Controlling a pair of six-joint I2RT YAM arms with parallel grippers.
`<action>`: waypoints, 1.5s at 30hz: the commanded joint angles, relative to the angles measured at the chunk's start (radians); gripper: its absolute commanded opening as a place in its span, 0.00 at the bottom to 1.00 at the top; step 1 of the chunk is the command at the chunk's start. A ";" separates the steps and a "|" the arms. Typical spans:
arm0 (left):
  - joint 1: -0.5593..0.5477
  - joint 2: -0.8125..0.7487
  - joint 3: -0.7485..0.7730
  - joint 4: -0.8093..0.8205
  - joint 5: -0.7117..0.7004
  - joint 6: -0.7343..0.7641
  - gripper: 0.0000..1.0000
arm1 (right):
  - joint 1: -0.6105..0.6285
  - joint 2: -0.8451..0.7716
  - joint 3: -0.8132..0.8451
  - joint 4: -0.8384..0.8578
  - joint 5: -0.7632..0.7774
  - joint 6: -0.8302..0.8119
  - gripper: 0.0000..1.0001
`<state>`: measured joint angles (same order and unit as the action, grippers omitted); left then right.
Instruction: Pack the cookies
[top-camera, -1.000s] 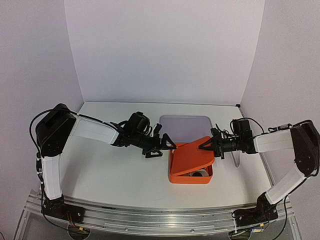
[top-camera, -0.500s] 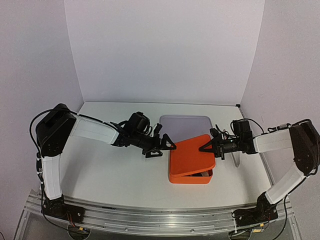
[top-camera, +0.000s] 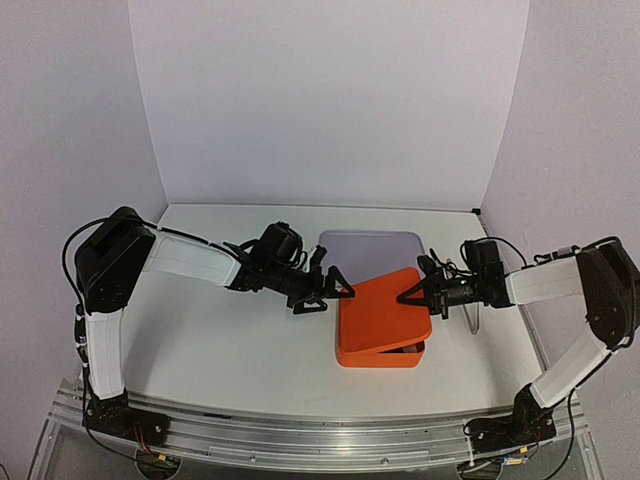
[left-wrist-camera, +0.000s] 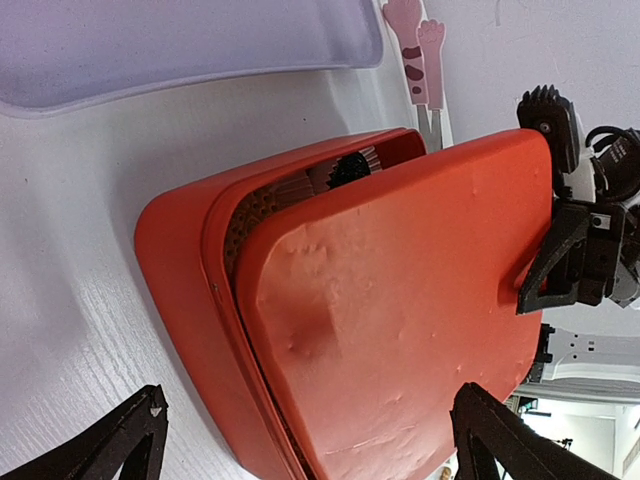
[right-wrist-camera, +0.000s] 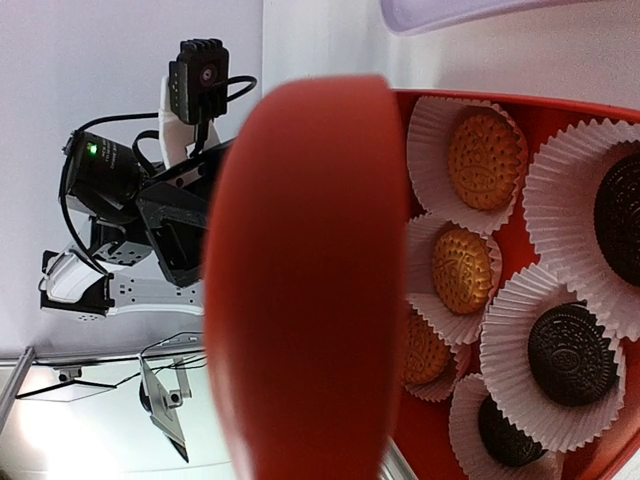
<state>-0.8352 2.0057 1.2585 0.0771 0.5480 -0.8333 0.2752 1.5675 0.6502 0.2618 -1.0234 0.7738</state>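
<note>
The cookies (right-wrist-camera: 462, 270) are seated in paper cups (right-wrist-camera: 548, 190) inside the orange box (top-camera: 378, 357), beneath its tilted lid (top-camera: 385, 312), whose edge is pinched by the right gripper (top-camera: 408, 296). The left gripper (top-camera: 335, 298) is held spread just left of it. Closing appears underway; next the lid must be lowered flat.

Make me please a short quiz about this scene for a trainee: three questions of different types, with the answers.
1. True or false: the orange lid lies flat and fully closed on the orange box.
2. In the right wrist view, how many golden cookies sit in paper cups? A) one B) three C) six
3. Fill in: the right gripper is shut on the ___, while the left gripper stands ___.

Key
1. False: the lid is tilted and leaves a gap.
2. B
3. lid; open
</note>
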 joint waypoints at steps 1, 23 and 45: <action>-0.005 0.011 0.047 -0.002 0.008 0.022 0.98 | -0.001 -0.050 0.058 0.026 -0.021 -0.004 0.06; -0.005 0.036 0.057 0.011 0.018 0.014 0.96 | 0.024 0.092 0.086 0.156 -0.025 0.103 0.06; -0.005 0.076 0.081 -0.015 0.035 0.010 0.78 | -0.001 0.052 -0.013 0.151 0.023 0.095 0.18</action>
<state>-0.8371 2.0668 1.2961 0.0682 0.5652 -0.8349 0.2805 1.6568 0.6496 0.3835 -1.0014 0.8689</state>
